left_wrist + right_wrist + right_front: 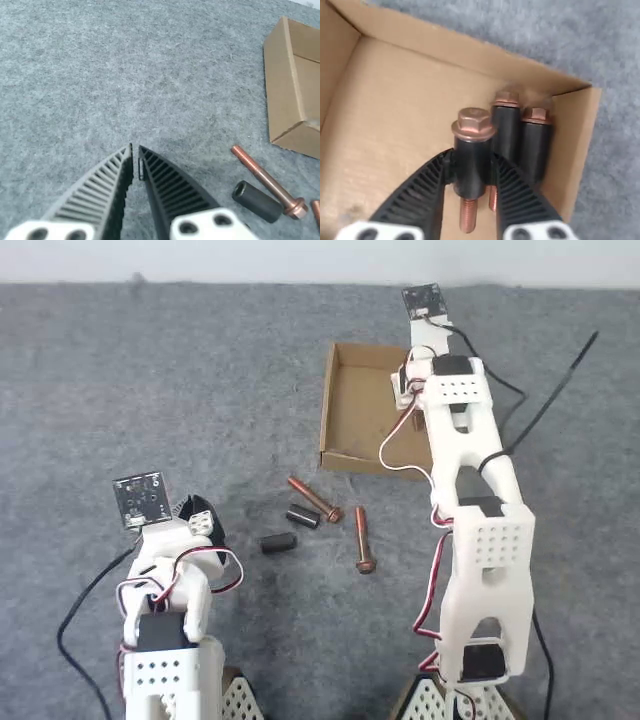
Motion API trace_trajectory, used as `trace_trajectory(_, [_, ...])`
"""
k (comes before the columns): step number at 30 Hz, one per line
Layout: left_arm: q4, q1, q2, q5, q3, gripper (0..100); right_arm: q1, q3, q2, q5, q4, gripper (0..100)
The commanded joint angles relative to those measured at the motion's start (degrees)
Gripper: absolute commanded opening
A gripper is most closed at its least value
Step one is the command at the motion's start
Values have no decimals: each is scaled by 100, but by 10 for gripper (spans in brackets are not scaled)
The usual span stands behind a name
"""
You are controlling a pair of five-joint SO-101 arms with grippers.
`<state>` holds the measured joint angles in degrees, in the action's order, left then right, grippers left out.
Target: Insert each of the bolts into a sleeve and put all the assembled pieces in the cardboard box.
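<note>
2 loose bolts point(316, 498) point(363, 538), 2 sleeves point(303, 516) point(279, 542); 2 assembled pcs point(470, 150) point(506, 132) point(536, 145) boxed, 1 clamped in right end effector point(471, 157); left end effector point(135, 148) together

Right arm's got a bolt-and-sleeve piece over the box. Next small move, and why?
Probably lower a little and open the right gripper: it grips an assembled piece above the cardboard box floor, beside two finished pieces already there.

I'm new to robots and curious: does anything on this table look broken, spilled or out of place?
Nothing stands out. Two bolts and two sleeves lie loose on the mat, simply not yet joined. Two assembled pieces lie side by side in the box corner, and the right gripper holds a third piece over it.
</note>
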<state>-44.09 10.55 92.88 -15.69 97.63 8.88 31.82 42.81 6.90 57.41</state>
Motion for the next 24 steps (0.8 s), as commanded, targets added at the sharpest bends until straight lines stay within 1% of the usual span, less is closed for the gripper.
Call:
trace_trajectory(1, [18, 18, 79, 53, -66, 11, 84, 440, -224, -44, 347, 144])
trace_trajectory(2, [18, 18, 79, 53, -66, 11, 110, 466, -224, -35, 453, 161])
trace_trajectory(4, [18, 18, 79, 53, -66, 11, 136, 545, -224, -53, 585, 152])
trace_trajectory(8, [18, 18, 79, 53, -66, 11, 145, 1029, -233, -70, 927, 69])
trace_trajectory(11, [18, 18, 79, 53, -66, 11, 145, 1547, -233, -70, 1490, 6])
trace_trajectory(20, [18, 18, 79, 53, -66, 11, 171, 3174, -233, -53, 3943, 6])
trace_trajectory(22, [18, 18, 79, 53, -66, 11, 207, 3464, -233, -35, 4391, 6])
trace_trajectory(24, [18, 18, 79, 53, -66, 11, 215, 3569, -233, -35, 4549, 6])
